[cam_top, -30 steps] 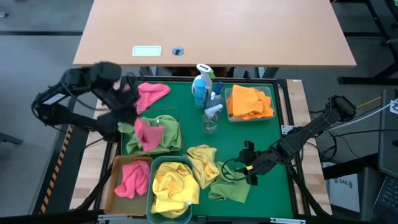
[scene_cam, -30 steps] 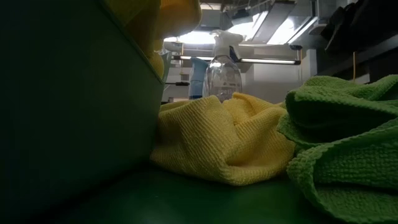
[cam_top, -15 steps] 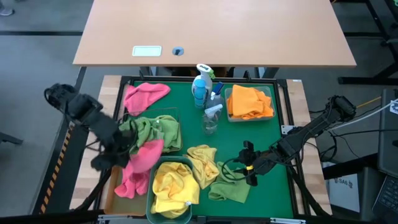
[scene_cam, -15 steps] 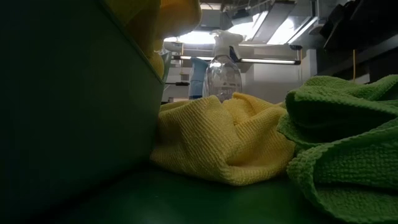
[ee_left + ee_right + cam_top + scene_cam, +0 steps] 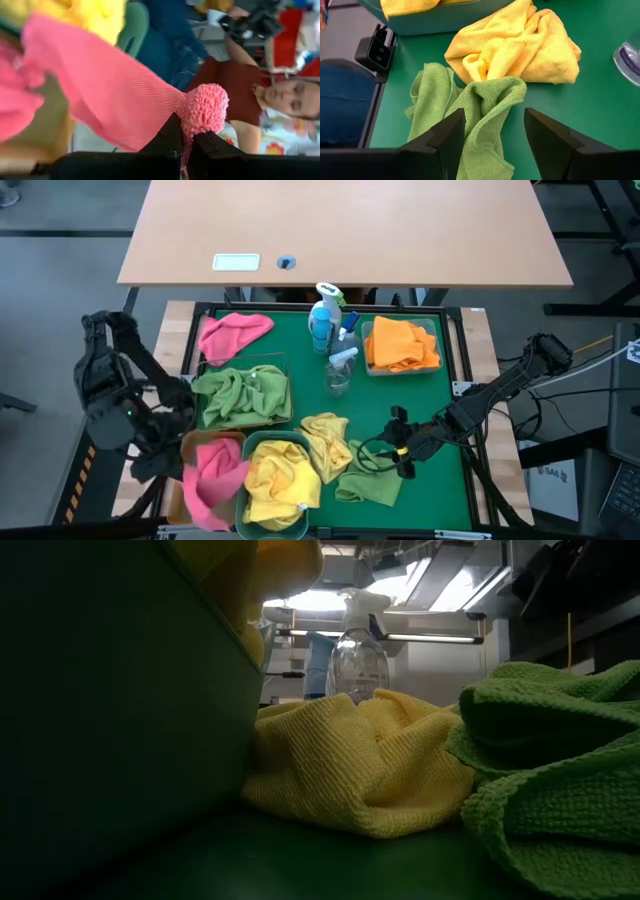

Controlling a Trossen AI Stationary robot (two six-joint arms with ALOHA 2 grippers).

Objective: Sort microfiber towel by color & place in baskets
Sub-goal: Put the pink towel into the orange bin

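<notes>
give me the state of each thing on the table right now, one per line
left gripper: shut on pink towel, over the amber-tan basket
right gripper: fingers open, above the loose green towel
amber-tan basket: holds pink towels
teal basket: full of yellow towels
wire-mesh basket: holds green towels
clear basket: holds orange towels
loose yellow towel: crumpled on the tray
second pink towel: loose on the tray

Large green tray [image 5: 440,395] on wooden table. Directly on it: amber-tan basket [image 5: 183,448], teal basket [image 5: 243,448], wire-mesh basket [image 5: 284,363], clear basket [image 5: 436,332]; loose pink towel [image 5: 233,334], yellow towel [image 5: 327,442], green towel [image 5: 370,480]; two spray bottles [image 5: 330,340] near centre.
</notes>
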